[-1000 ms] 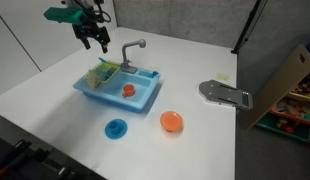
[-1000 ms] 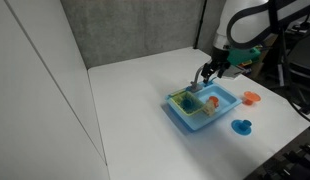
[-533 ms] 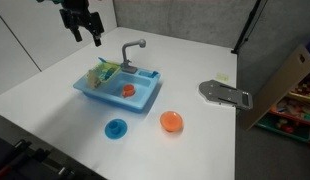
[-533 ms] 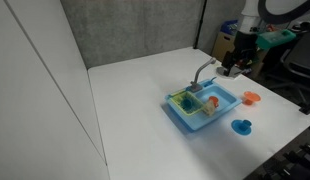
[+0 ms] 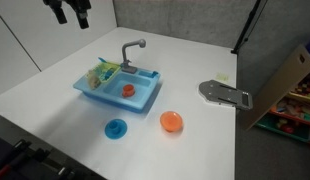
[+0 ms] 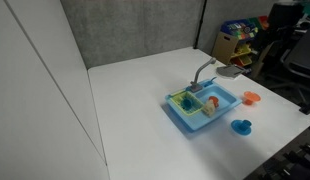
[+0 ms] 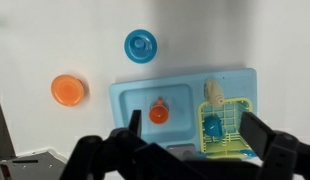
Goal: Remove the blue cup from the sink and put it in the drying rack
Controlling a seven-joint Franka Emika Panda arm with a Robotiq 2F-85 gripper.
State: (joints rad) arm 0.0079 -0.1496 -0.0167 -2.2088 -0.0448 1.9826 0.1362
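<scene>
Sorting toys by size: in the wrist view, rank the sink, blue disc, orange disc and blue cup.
Largest: sink.
Next: blue disc and orange disc, which look alike.
Smallest: blue cup.

We see the sink [image 7: 185,88] in light blue, its drying rack [image 7: 235,135] pale green-yellow and slotted, the blue cup [image 7: 210,126] a darker blue, a grey faucet [image 5: 132,48], an orange-red piece [image 7: 158,115], a blue disc [image 7: 141,45], an orange dish [image 7: 67,90], a plain white table [image 5: 195,60].

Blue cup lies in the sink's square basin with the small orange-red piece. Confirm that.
Not right. The blue cup lies in the pale green-yellow drying rack, not the square basin, as the wrist view shows. Only the small orange-red piece lies in the basin.
</scene>
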